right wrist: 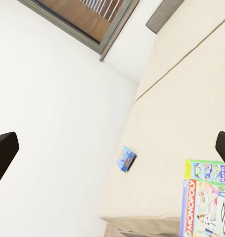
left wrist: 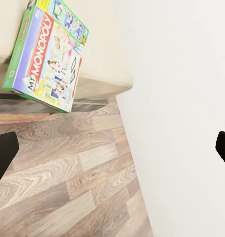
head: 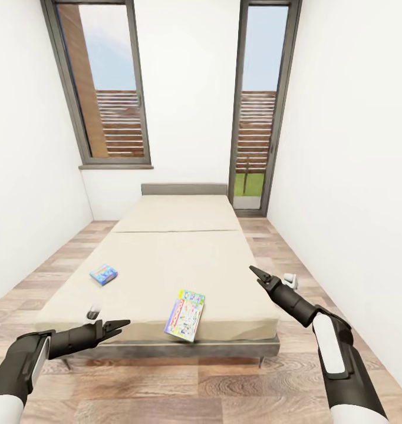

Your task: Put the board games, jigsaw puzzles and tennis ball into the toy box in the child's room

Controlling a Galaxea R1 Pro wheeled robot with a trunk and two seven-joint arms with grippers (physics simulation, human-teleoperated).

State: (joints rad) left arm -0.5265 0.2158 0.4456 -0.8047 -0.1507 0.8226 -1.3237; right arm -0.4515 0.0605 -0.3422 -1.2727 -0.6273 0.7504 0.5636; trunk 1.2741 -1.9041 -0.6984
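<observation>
Robot stands at the foot of the bed, both arms raised ahead of it, nothing carried. Left gripper hovers just short of the near left corner of the mattress; its fingertips look close together from the head view, yet the wrist view shows dark tips at both picture edges, so I cannot tell its state. Right gripper hangs over the near right edge; same doubt, cannot tell. Monopoly box lies on the near edge, a little right of centre, overhanging the foot slightly. Light-blue board game sits farther back by the left edge. Judged step: approach for the first pick. Next move likely needs a reach down to the Monopoly's overhanging end.
</observation>
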